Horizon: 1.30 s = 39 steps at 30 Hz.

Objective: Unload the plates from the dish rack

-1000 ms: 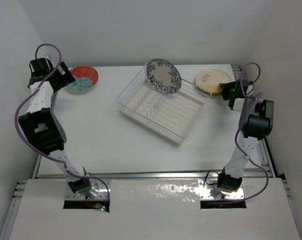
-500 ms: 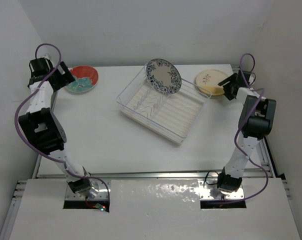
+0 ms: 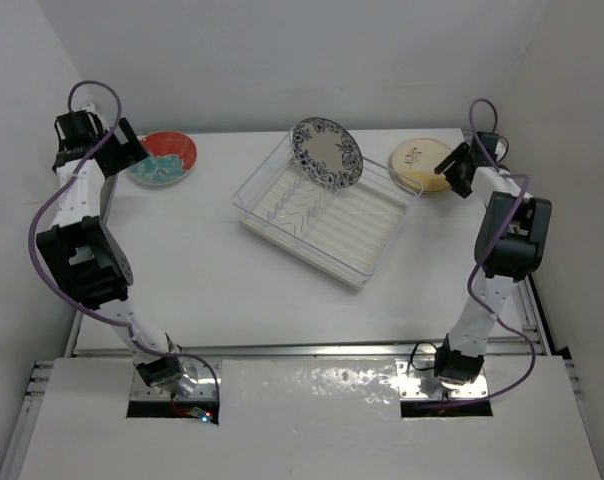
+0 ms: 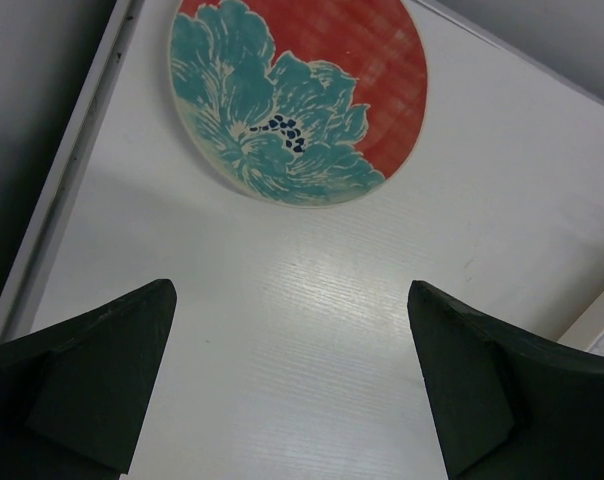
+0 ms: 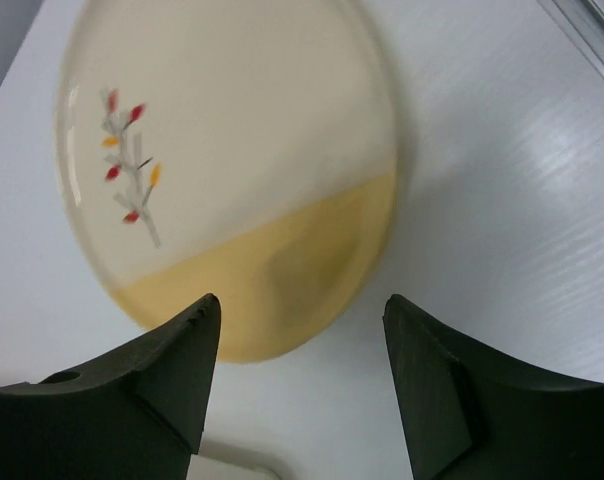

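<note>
We count two unloaded: the red plate (image 3: 163, 158) and the cream plate (image 3: 419, 163) lie flat on the table (image 3: 202, 260). The blue plate (image 3: 326, 152) stands in the rack (image 3: 322, 225), left to do. Our left tool (image 4: 290, 290) and right tool (image 5: 300, 300) are both spread apart, empty.

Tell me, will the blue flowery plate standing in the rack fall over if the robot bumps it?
Probably, if bumped sideways. The blue flowery plate stands on its edge in the dish rack, and being round it might tip or roll. It looks hard and shiny, so it is likely stiff, a bit slippery to grip, and breakable if dropped.
</note>
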Each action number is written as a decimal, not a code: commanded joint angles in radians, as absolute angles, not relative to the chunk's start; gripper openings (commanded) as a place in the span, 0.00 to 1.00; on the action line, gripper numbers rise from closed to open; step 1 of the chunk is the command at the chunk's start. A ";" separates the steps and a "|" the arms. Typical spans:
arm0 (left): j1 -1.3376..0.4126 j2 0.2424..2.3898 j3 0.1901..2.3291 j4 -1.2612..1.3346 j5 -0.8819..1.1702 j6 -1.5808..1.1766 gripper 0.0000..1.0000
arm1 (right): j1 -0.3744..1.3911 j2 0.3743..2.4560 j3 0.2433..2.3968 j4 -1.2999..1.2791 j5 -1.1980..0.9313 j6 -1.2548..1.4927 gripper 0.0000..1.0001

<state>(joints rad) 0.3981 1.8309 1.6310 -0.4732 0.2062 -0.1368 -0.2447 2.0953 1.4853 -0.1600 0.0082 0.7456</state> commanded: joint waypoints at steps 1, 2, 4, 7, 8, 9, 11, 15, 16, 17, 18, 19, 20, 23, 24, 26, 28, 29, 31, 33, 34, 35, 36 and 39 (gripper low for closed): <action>0.391 1.804 1.674 -0.469 0.222 -0.059 0.99 | -0.164 1.921 1.517 -0.115 -0.024 0.463 0.66; 0.377 1.801 1.675 -0.474 0.221 -0.002 0.98 | -0.147 1.857 1.517 -0.118 -0.040 0.401 0.67; 0.339 1.786 1.674 -0.494 0.212 0.146 0.98 | -0.106 1.797 1.516 -0.127 -0.098 0.274 0.68; 0.282 1.763 1.649 -0.521 0.204 0.300 0.98 | -0.056 1.697 1.506 -0.146 -0.120 0.203 0.69; 0.275 1.761 1.648 -0.531 0.215 0.317 0.98 | -0.039 1.677 1.503 -0.149 -0.123 0.184 0.69; 0.272 1.763 1.647 -0.547 0.230 0.325 0.98 | -0.008 1.648 1.488 -0.147 -0.133 0.134 0.69; 0.270 1.770 1.649 -0.557 0.309 0.313 0.98 | 0.075 1.641 1.482 -0.191 -0.297 0.019 0.71; 0.264 1.781 1.661 -0.554 0.356 0.298 0.98 | 0.182 1.744 1.577 -0.299 -0.357 -0.086 0.73; 0.258 1.784 1.667 -0.555 0.360 0.296 0.98 | 0.198 1.773 1.610 -0.360 -0.357 -0.100 0.74; 0.255 1.784 1.669 -0.558 0.362 0.298 0.98 | 0.215 1.802 1.687 -0.383 -0.356 -0.101 0.74; 0.250 1.784 1.670 -0.561 0.365 0.302 0.98 | 0.239 1.831 1.721 -0.403 -0.353 -0.092 0.75; 0.239 1.783 1.671 -0.564 0.367 0.316 0.98 | 0.248 1.879 1.745 -0.408 -0.344 -0.084 0.75; 0.235 1.781 1.669 -0.574 0.367 0.324 0.98 | 0.255 1.897 1.778 -0.399 -0.316 -0.075 0.75; 0.215 1.773 1.655 -0.581 0.359 0.336 0.98 | 0.273 1.962 1.808 -0.345 -0.269 -0.055 0.76; 0.210 1.769 1.646 -0.581 0.357 0.333 0.98 | 0.275 1.979 1.819 -0.339 -0.268 -0.045 0.74; 0.209 1.761 1.638 -0.580 0.360 0.325 0.98 | 0.275 2.028 1.857 -0.342 -0.271 -0.038 0.71; 0.209 1.756 1.628 -0.580 0.364 0.319 0.98 | 0.282 2.052 1.873 -0.350 -0.275 -0.040 0.59; 0.210 1.750 1.625 -0.578 0.364 0.319 0.98 | 0.284 2.066 1.879 -0.350 -0.278 -0.041 0.52; 0.207 1.747 1.621 -0.578 0.367 0.318 0.98 | 0.288 2.063 1.870 -0.328 -0.293 -0.041 0.42; 0.207 1.744 1.620 -0.578 0.362 0.319 0.98 | 0.290 2.039 1.827 -0.278 -0.291 -0.055 0.24; 0.207 1.743 1.620 -0.578 0.362 0.319 0.98 | 0.290 2.028 1.791 -0.258 -0.288 -0.066 0.11; 0.207 1.743 1.621 -0.577 0.362 0.319 0.98 | 0.290 2.008 1.776 -0.243 -0.284 -0.090 0.06; 0.207 1.746 1.621 -0.577 0.364 0.319 0.98 | 0.290 2.002 1.767 -0.226 -0.288 -0.109 0.01; 0.209 1.744 1.626 -0.578 0.383 0.318 0.98 | 0.290 1.973 1.773 -0.227 -0.305 -0.172 0.00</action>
